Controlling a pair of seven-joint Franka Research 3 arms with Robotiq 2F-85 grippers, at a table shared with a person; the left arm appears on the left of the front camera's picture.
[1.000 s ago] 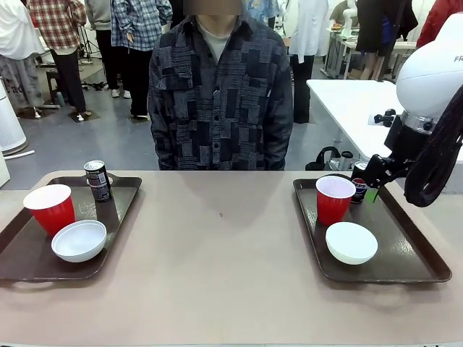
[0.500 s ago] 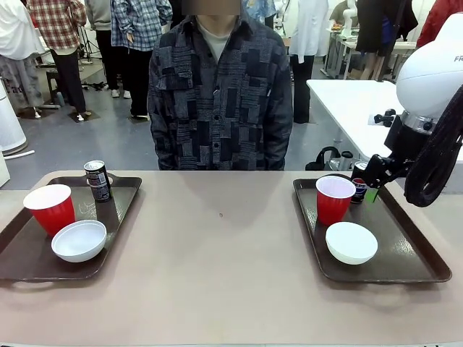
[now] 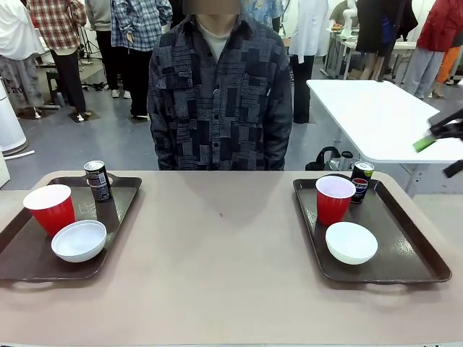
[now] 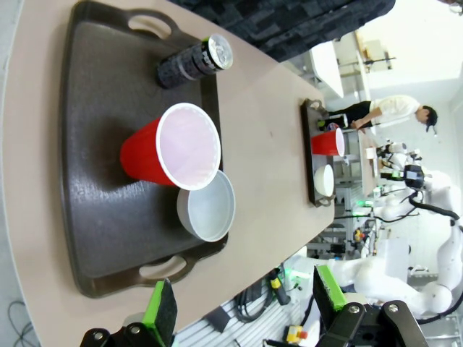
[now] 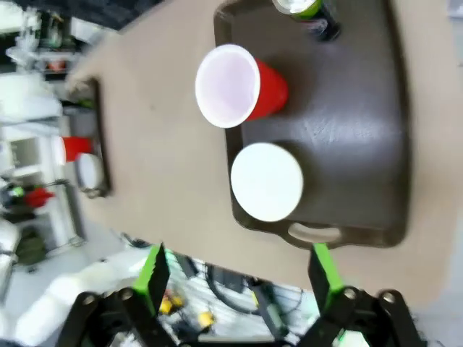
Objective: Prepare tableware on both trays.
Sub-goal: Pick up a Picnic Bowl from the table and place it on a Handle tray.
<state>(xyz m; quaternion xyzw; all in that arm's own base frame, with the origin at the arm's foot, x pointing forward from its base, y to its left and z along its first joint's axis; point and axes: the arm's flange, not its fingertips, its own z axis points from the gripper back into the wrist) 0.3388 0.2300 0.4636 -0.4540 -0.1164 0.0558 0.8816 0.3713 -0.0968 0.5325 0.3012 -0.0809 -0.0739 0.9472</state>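
Note:
The left tray (image 3: 124, 199) holds a red cup (image 3: 48, 208), a white bowl (image 3: 79, 240) and a dark can (image 3: 97, 181). On the right tray (image 3: 402, 238) stand a second red cup (image 3: 335, 199), bowl (image 3: 351, 242) and can (image 3: 360, 181). At the picture's right edge my right gripper (image 3: 443, 148) hangs high, open, well clear of that tray. From the right wrist I look down on its tray (image 5: 354, 144), cup (image 5: 239, 87), bowl (image 5: 266, 181) and can (image 5: 307, 13) between open fingers (image 5: 237, 275). My left gripper (image 4: 244, 303) is open too, off the near end of its tray (image 4: 94, 108), which holds a cup (image 4: 177, 148), bowl (image 4: 207, 206) and can (image 4: 194, 61).
A person in a dark patterned shirt (image 3: 219, 87) stands at the far edge of the table, hands out of sight. Bare tabletop (image 3: 224, 238) lies between the two trays. A white table (image 3: 376, 116) stands behind on the right.
My right arm has pulled up and away to the right from the can on the right tray. The tableware has not moved.

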